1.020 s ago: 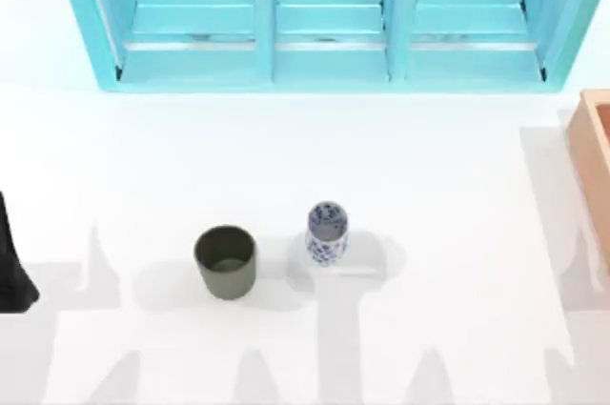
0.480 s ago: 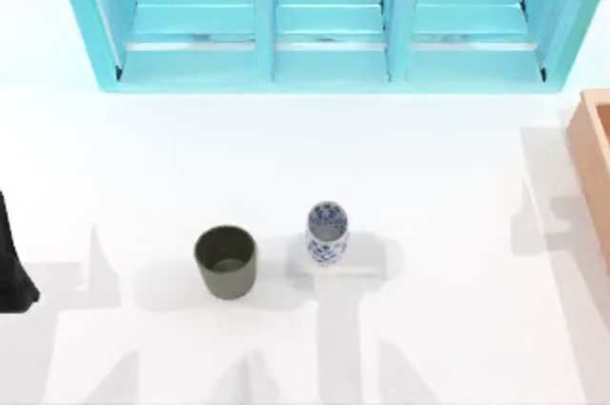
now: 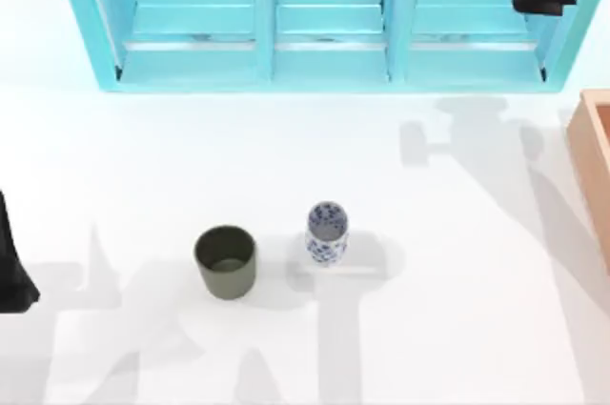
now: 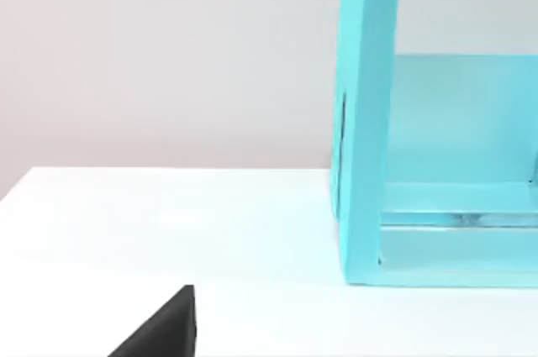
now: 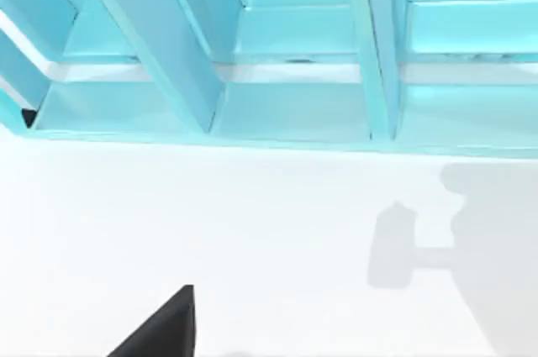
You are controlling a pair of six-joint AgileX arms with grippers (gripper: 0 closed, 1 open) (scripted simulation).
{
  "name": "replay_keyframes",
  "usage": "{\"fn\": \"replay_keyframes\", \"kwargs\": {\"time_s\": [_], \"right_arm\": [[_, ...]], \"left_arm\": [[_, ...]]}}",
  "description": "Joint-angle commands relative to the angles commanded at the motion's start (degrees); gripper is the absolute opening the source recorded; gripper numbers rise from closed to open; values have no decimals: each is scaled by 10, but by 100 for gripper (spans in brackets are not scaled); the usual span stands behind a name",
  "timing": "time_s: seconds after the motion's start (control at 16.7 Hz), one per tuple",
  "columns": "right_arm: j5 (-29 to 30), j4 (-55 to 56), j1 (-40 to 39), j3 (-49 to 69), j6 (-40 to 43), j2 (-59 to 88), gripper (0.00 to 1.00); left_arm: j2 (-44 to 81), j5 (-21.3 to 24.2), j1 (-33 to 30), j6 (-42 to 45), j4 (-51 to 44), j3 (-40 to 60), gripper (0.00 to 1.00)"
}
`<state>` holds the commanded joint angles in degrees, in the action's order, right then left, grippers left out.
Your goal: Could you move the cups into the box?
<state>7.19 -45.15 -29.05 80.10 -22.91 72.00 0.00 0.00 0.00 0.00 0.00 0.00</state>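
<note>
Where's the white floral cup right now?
In the top view, the white floral cup stands upright near the table's middle, just right of the olive-green cup, not touching it.

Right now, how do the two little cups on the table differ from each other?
The green cup is wider; the white cup is narrower. The green cup is plain dark olive, while the white cup carries a blue floral pattern. The green cup stands nearer the table's left side, the white cup to its right, with a gap between them. Both stand upright on the white table, mouths open upward, and neither is in the wooden box yet.
</note>
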Motion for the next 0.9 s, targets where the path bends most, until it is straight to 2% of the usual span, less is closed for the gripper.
{"fn": "replay_keyframes", "kwargs": {"time_s": [0.48, 0.9], "right_arm": [[-30, -261, -94, 298, -125, 387, 100], [-67, -378, -118, 418, -187, 558, 100]], "left_arm": [[0, 0, 0, 0, 0, 0, 100], [0, 0, 0, 0, 0, 0, 100]]}}
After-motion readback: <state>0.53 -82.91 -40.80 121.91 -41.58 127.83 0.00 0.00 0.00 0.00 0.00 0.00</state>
